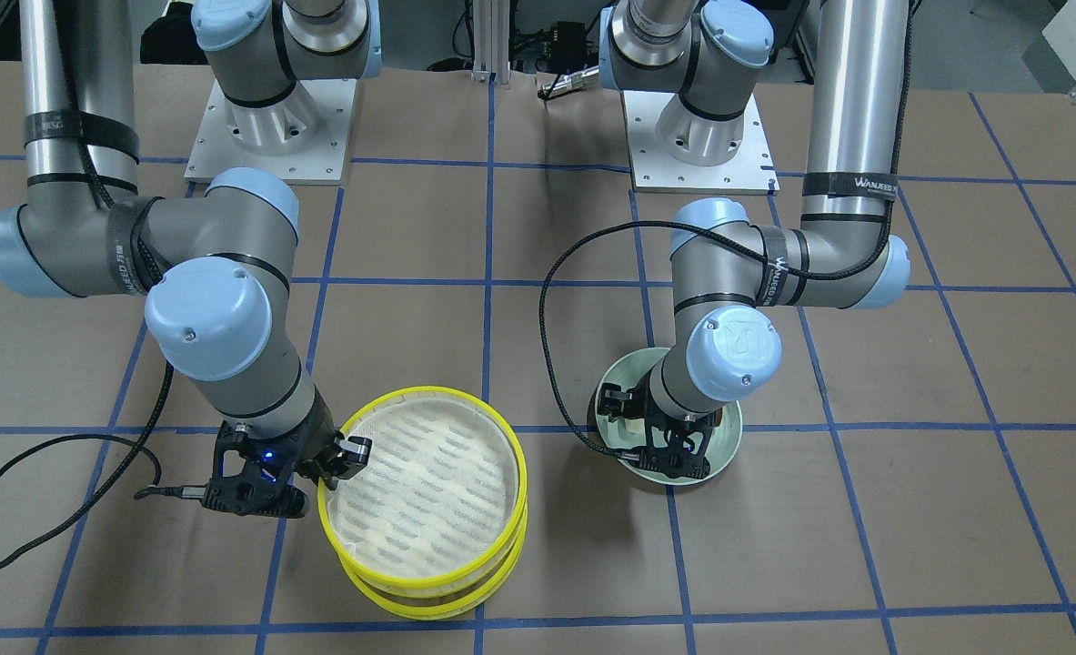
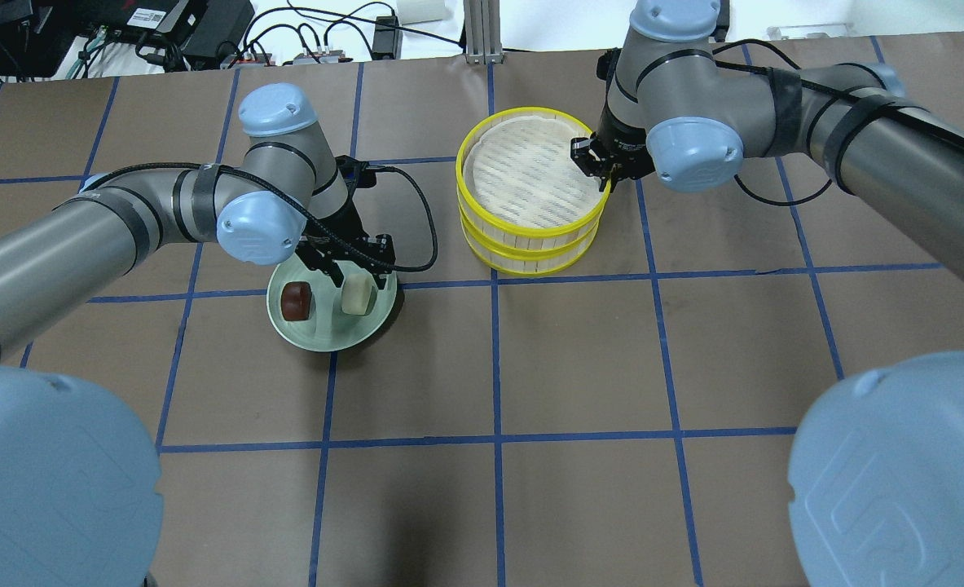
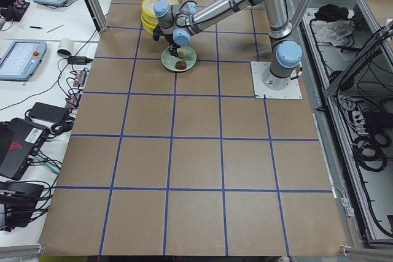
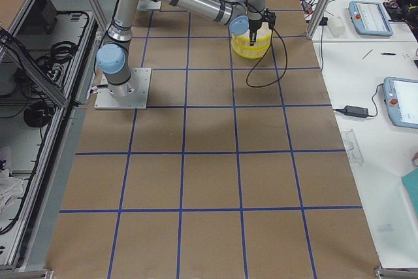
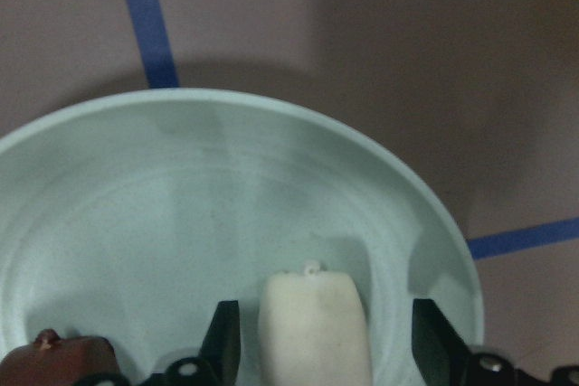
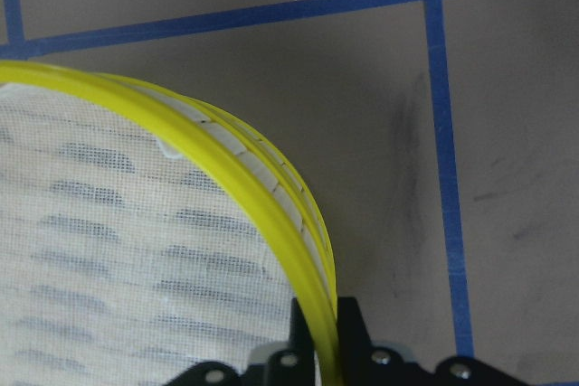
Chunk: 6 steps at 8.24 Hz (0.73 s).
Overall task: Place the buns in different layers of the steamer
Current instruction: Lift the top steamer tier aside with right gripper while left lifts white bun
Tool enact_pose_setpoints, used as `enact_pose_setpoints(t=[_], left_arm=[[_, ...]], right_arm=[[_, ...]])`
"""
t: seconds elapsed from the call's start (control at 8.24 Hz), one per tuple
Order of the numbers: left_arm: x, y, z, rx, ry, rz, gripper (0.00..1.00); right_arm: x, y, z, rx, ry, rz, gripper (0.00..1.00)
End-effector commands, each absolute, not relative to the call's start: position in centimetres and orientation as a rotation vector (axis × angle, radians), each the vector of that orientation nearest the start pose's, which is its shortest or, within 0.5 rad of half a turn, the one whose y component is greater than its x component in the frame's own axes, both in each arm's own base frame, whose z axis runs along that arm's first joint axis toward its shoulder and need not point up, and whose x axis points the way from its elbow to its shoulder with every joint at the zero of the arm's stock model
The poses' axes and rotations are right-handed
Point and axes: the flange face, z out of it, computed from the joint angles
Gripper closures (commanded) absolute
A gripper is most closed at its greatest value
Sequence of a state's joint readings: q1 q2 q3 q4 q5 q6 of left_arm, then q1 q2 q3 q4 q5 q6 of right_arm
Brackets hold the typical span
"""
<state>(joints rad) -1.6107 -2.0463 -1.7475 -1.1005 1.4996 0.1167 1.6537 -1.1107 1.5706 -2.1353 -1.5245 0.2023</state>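
While the cream-white bun (image 5: 315, 327) lies on the green plate (image 2: 319, 338) beside the brown bun (image 2: 296, 301), long axis pointing away from robot, left gripper (image 2: 358, 275) straddles it, jaws apart; right gripper (image 6: 324, 327) pinches steamer (image 1: 424, 487) top rim.

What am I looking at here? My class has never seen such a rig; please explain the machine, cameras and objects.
Two robot arms stand at a brown table with a blue grid. Four fixed cameras look from above, the front and both ends; two more ride the wrists. On the table sit a yellow-rimmed steamer of stacked trays and a green plate holding a white bun and a brown bun. The left tool is open, its fingers straddling the white bun. The right tool pinches the steamer's top rim.
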Motion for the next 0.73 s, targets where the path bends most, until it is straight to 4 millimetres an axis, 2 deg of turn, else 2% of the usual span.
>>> enact_pose_setpoints(t=[0.0, 0.12, 0.24, 0.36, 0.61], left_arm=[[-16.3, -58.1, 18.7, 0.260, 3.195, 0.286, 0.99], [-16.2, -58.5, 19.7, 0.259, 3.196, 0.249, 1.00], [-16.0, -58.8, 21.5, 0.247, 3.201, 0.197, 1.00], [-16.0, -59.7, 24.0, 0.237, 3.204, 0.126, 1.00], [-17.0, -61.5, 30.7, 0.117, 3.231, -0.040, 1.00]], right_arm=[[18.8, -62.7, 31.4, 0.173, 3.072, -0.166, 1.00], [18.1, -62.2, 33.8, 0.168, 3.073, -0.177, 1.00], [16.0, -62.4, 35.1, 0.144, 3.101, -0.166, 1.00], [12.4, -62.6, 36.4, 0.125, 3.129, -0.166, 1.00], [6.3, -62.5, 37.7, 0.117, 3.139, -0.140, 1.00]])
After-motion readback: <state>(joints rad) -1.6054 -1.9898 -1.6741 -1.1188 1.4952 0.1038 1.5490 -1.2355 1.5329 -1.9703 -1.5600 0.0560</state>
